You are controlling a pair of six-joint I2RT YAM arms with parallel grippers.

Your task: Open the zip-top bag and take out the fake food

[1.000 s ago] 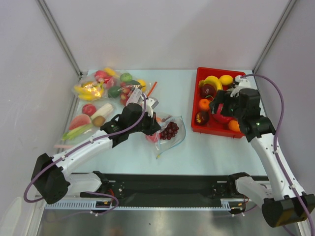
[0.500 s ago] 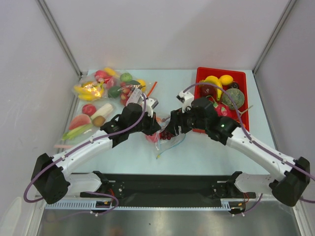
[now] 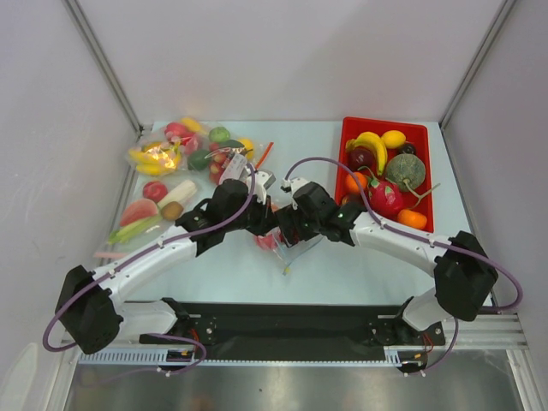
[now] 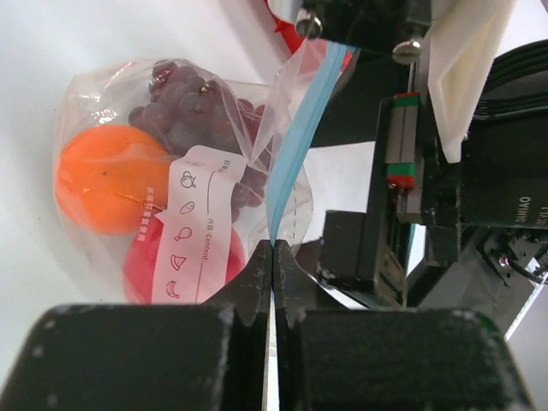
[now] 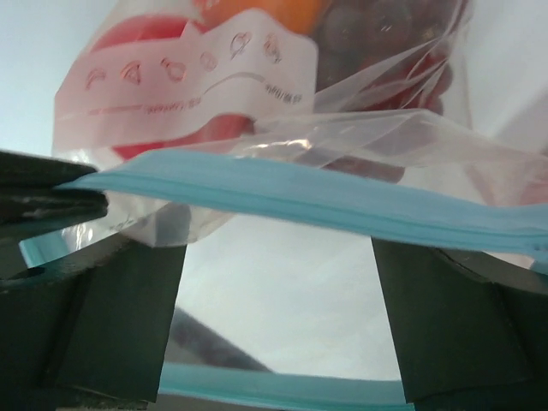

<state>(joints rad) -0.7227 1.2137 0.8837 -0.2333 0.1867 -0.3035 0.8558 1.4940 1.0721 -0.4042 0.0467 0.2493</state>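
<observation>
The zip-top bag point(image 3: 289, 246) lies mid-table; its blue zip strip point(image 4: 301, 128) shows close up in the left wrist view. Inside are an orange fruit point(image 4: 103, 180), dark purple grapes point(image 4: 184, 107) and a red fruit point(image 4: 141, 270). My left gripper point(image 4: 274, 248) is shut on one end of the zip strip; it also shows in the top view point(image 3: 264, 221). My right gripper point(image 3: 288, 228) is right beside it at the bag's mouth. In the right wrist view it point(image 5: 278, 248) is open, with one zip strip point(image 5: 342, 201) running across in front of its fingers point(image 5: 454, 317) and another strip point(image 5: 282, 390) below.
A red tray point(image 3: 347, 128) at the back right holds bananas, a dragon fruit and other fruits. Other clear bags of fake food point(image 3: 167, 154) and loose pieces point(image 3: 158, 201) lie at the back left. A black mat point(image 3: 291, 321) runs along the near edge.
My right arm has swung left from the red tray to the bag's mouth and now sits next to my left gripper. The left gripper has kept its hold in place.
</observation>
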